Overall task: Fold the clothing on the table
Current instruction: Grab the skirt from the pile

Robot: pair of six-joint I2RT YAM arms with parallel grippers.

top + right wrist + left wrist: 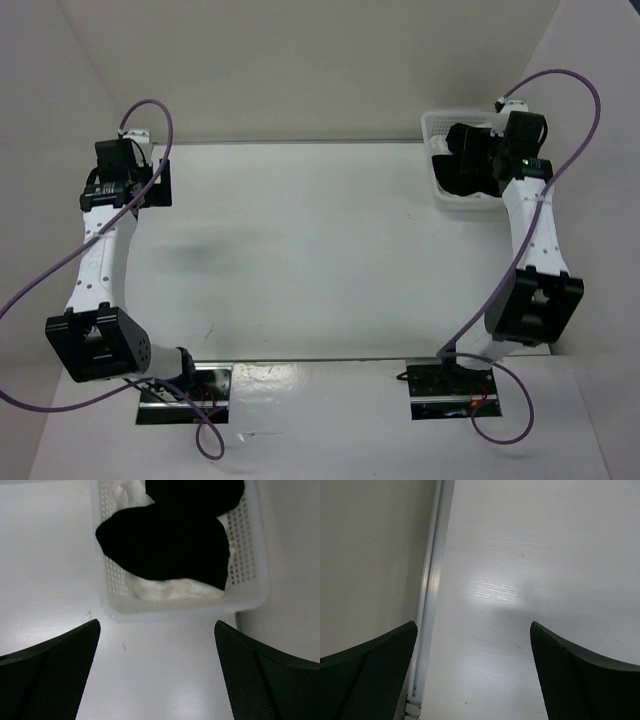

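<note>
Right now the clothing (170,545) isn't spread on the table (320,250); it lies bunched in the basket (180,607) at the far right corner, on a white cloth (170,587), with no clear long axis. The right gripper (157,624) hangs just on its near side, jaws spread and empty, plainly the nearer arm. The left gripper (473,625), likewise spread and empty, is over the far left edge, well apart.

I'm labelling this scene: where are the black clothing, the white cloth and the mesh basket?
black clothing (165,545): right wrist view, middle of the bundle.
white cloth (170,587): right wrist view, its near fold.
mesh basket (243,555): right wrist view, right wall.
</note>
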